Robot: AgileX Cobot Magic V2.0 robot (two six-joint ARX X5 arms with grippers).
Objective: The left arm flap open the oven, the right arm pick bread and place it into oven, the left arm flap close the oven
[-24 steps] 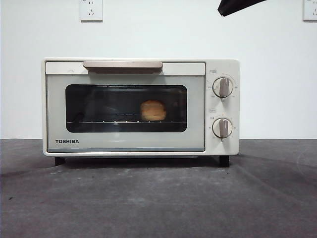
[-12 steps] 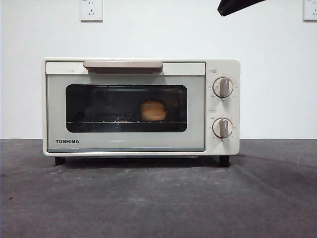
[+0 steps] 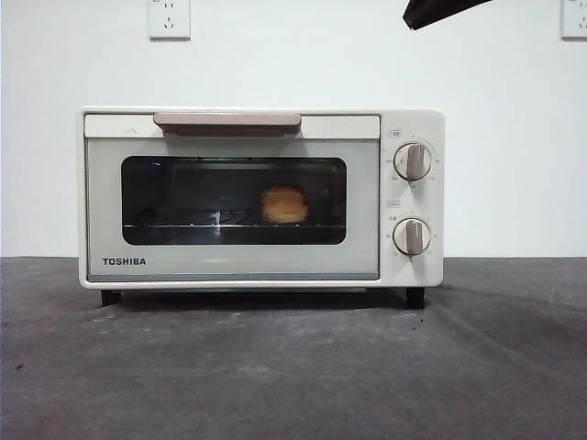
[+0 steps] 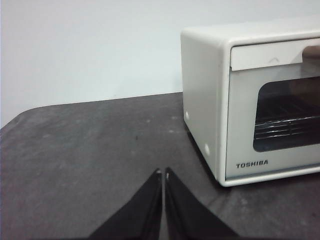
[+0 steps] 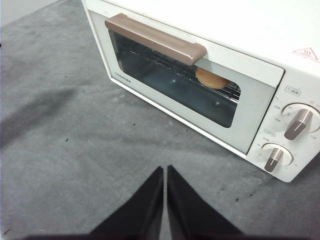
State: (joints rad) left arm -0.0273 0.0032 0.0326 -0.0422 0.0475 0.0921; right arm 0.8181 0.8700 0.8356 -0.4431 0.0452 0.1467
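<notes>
The oven (image 3: 261,197) stands on the dark grey table (image 3: 293,367) with its door shut and the beige handle (image 3: 227,120) lying flush along the top of the door. The bread (image 3: 283,203) rests on the wire rack (image 3: 229,223) inside, seen through the dark glass, right of the window's middle.

The left gripper (image 4: 163,172) has its two black jaws pressed together with nothing between them. It sits low over bare table, well apart from the oven, which lies ahead of it and off to one side; only the oven's side wall and the near end of the door show from this wrist. The bread does not show in this view.

The right gripper (image 5: 164,169) likewise has its jaws closed tip to tip and holds nothing. It hangs above the table in front of the oven, looking down on the door. The bread lies beyond its fingertips, behind the glass and just under the handle's end, well apart from the jaws. The two knobs (image 5: 298,123) sit further off on the same side.

In the front view, a black arm tip (image 3: 438,11) shows at the upper edge; it belongs to the right arm.
</notes>
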